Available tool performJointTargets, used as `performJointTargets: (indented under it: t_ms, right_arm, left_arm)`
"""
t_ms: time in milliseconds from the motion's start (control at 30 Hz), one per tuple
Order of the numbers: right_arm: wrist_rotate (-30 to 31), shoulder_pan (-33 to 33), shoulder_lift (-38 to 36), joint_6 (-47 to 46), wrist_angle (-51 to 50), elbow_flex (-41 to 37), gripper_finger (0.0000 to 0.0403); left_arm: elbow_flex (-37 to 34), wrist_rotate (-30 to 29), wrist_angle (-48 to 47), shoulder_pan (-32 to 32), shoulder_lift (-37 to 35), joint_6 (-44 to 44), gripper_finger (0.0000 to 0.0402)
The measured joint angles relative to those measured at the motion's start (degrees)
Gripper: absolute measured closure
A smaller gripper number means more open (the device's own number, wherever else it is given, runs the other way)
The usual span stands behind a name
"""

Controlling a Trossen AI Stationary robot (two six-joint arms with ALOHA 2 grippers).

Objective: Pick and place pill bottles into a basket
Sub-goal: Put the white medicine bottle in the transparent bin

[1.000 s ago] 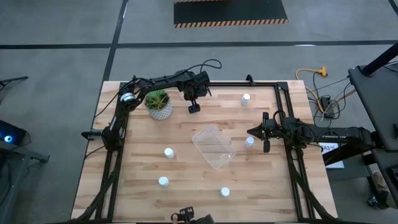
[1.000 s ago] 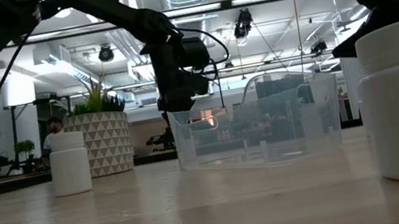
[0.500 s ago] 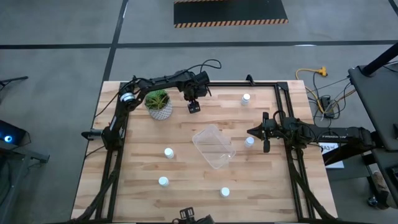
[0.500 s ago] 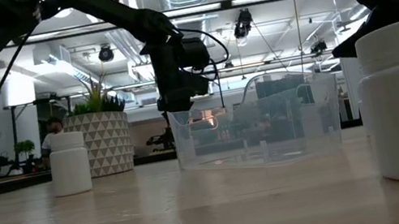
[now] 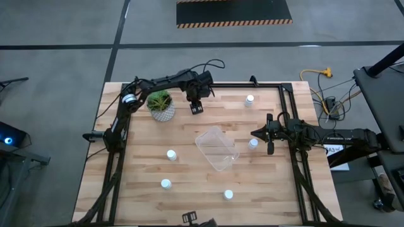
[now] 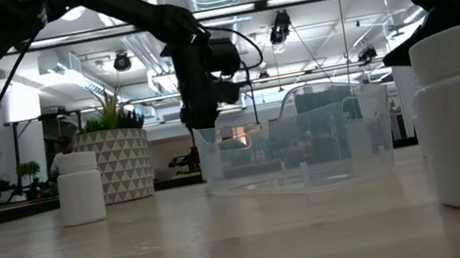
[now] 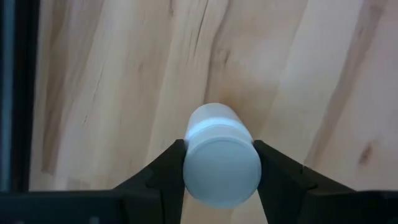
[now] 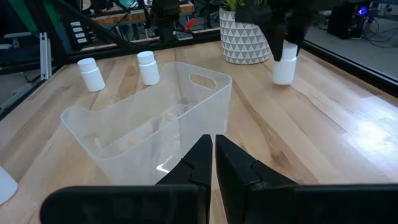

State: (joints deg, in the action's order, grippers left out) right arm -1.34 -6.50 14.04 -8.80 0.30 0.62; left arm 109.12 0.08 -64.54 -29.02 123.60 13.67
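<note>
My left gripper [image 5: 197, 108] stands at the table's far side, just right of the plant pot, shut on a white pill bottle [image 7: 222, 160] that stands upright on the wood [image 8: 284, 70]. The clear basket [image 5: 216, 148] lies mid-table with nothing in it. Loose pill bottles stand on their bases at the far right [image 5: 250, 99], beside the basket's right side [image 5: 253, 143], left of it [image 5: 171, 154] and toward the near edge [image 5: 165, 184], [image 5: 228, 195]. My right gripper [image 8: 213, 158] is shut on nothing and waits right of the basket [image 5: 269, 140]. My left gripper pinches the bottle's round cap [image 7: 186, 163] between its two fingers, one on each side. The fingers [image 7: 268, 167] come from above, pointing down. The bottle stays upright, and in the right wrist view its base is on the table.
A white patterned pot with a green plant [image 5: 163, 108] stands close to the left of my left gripper. A dark frame rail [image 5: 287, 107] runs along the table's right side. A white pill bottle stands between the basket and the near edge.
My left gripper's fingers have come together on the pill bottle beside the plant pot. The arm has stayed over the same spot.
</note>
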Motion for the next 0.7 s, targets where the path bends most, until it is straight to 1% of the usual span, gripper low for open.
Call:
performJointTargets:
  t_ms: [133, 267, 433, 533, 600, 700]
  right_arm:
    - [0.00, -0.01, 0.00, 0.00, 0.00, -0.02, 0.0390]
    - [0.00, -0.02, 0.02, 0.25, 0.00, -0.02, 0.0390]
    - [0.00, -0.02, 0.02, 0.42, 0.00, 0.00, 0.0390]
    - [0.00, -0.01, 0.02, 0.34, 0.00, -0.02, 0.0390]
    - [0.00, -0.02, 0.02, 0.24, 0.00, 0.00, 0.0390]
    - [0.00, -0.02, 0.02, 0.20, 0.00, -0.02, 0.0390]
  left_arm:
    - [4.85, 0.10, -6.58, 0.35, -0.01, 0.04, 0.0257]
    - [11.62, 1.44, -11.23, 0.93, -0.01, -0.58, 0.0255]
    - [20.41, 5.44, -14.55, 2.60, -0.09, -2.56, 0.0254]
    - [24.54, 6.37, -15.78, 4.40, -0.09, -2.51, 0.0253]
    - [25.97, 6.76, -15.54, 5.90, -0.22, -1.77, 0.0253]
    - [25.41, 7.13, -15.11, 8.62, -1.49, -1.04, 0.0252]
